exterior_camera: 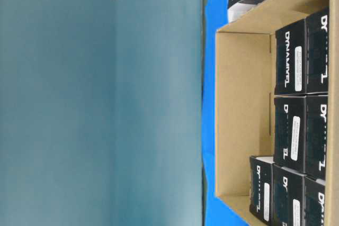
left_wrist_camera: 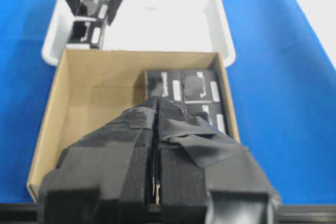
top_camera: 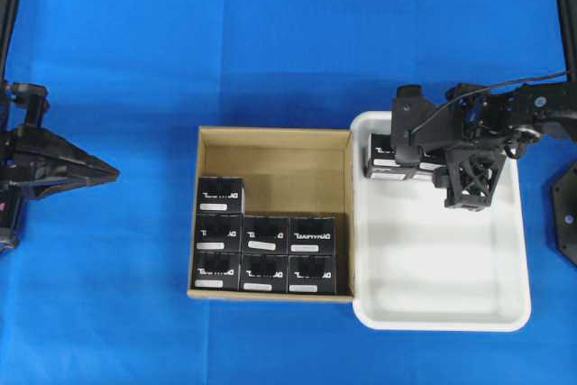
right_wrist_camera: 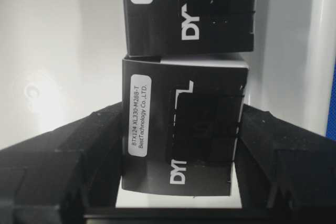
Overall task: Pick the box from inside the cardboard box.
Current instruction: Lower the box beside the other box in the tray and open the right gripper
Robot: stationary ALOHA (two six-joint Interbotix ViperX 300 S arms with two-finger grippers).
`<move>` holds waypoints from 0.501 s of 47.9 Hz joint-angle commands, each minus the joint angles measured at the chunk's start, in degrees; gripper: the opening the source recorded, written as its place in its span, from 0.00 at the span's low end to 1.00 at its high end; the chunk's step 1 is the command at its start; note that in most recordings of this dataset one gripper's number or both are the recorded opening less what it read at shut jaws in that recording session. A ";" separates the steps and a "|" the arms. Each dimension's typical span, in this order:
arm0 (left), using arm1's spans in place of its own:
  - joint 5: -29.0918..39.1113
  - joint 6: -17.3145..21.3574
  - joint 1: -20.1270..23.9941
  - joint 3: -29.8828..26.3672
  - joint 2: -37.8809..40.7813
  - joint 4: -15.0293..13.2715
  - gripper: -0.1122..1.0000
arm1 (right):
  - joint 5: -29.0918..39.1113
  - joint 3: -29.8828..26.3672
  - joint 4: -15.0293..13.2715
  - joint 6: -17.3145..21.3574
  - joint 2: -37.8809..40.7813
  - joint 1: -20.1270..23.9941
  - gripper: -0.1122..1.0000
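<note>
Right gripper (right_wrist_camera: 178, 150) is clamped on a black box (right_wrist_camera: 184, 129) over the white tray (top_camera: 442, 259). Left gripper (left_wrist_camera: 156, 103) is closed, beside the cardboard box (top_camera: 270, 146).

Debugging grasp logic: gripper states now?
Left gripper: shut, holding nothing.
Right gripper: shut on a black box over the white tray.

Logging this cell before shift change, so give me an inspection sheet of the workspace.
Surface: blue cloth.
Job's things: cardboard box holds seven black boxes; rear part bare.
Clutter: white tray, two black boxes in its far corner.
Grippers: right gripper fingers flank the nearer tray box; left gripper shut, empty.
Cables: black cable on right arm.
Surroundings: teal wall.
</note>
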 commanded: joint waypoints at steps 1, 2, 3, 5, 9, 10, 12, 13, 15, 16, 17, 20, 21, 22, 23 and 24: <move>-0.53 -0.09 -0.18 -1.49 0.44 0.09 0.05 | -0.26 -0.35 -0.18 -0.09 0.44 -0.35 0.66; -0.53 0.00 -0.18 -1.49 0.44 0.18 0.05 | -0.26 -0.35 -0.26 -0.09 0.44 -0.35 0.66; -0.53 0.00 -0.18 -1.49 0.35 0.18 0.05 | -0.35 -0.35 -0.26 -0.09 0.44 -0.44 0.66; -0.53 -0.09 -0.18 -1.49 0.44 0.18 0.05 | -0.26 -0.35 -0.26 -0.09 0.44 -0.53 0.66; -0.53 0.00 -0.18 -1.49 0.44 0.18 0.05 | -0.18 -0.35 -0.26 -0.09 0.44 -0.62 0.66; -0.53 0.00 -0.18 -1.49 0.44 0.18 0.05 | -0.26 -0.35 -0.35 -0.09 0.44 -0.62 0.66; -0.53 0.00 -0.18 -1.49 0.44 0.18 0.05 | -0.35 -0.35 -0.35 -0.09 0.44 -0.62 0.67; -0.53 0.00 -0.18 -1.49 0.44 0.18 0.05 | -0.26 -0.35 -0.26 -0.09 0.44 -0.62 0.69; -0.53 0.00 -0.18 -1.49 0.44 0.18 0.05 | -0.35 -0.35 -0.26 0.00 0.44 -0.62 0.77; -0.53 -0.09 -0.18 -1.49 0.44 0.18 0.05 | -0.35 -0.35 -0.26 0.00 0.44 -0.62 0.81; -0.53 0.00 -0.18 -1.49 0.44 0.18 0.05 | -0.35 -0.35 -0.35 0.00 0.44 -0.62 0.84; -0.44 0.00 -0.18 -1.49 0.44 0.18 0.05 | -0.44 -0.44 -0.26 0.00 0.44 -0.62 0.93; -0.53 0.00 -0.18 -1.49 0.44 0.18 0.05 | -0.44 -0.44 -0.26 0.00 0.44 -0.62 0.95; -0.44 0.00 -0.18 -1.49 0.44 0.18 0.05 | -0.44 -0.53 -0.35 0.00 0.44 -0.62 0.97; -0.44 0.00 -0.18 -1.49 0.44 0.18 0.05 | -0.53 -0.62 -0.35 0.00 0.44 -0.62 0.98; -0.44 0.00 -0.18 -1.49 0.44 0.18 0.05 | -0.53 -0.62 -0.26 0.00 0.44 -0.62 0.99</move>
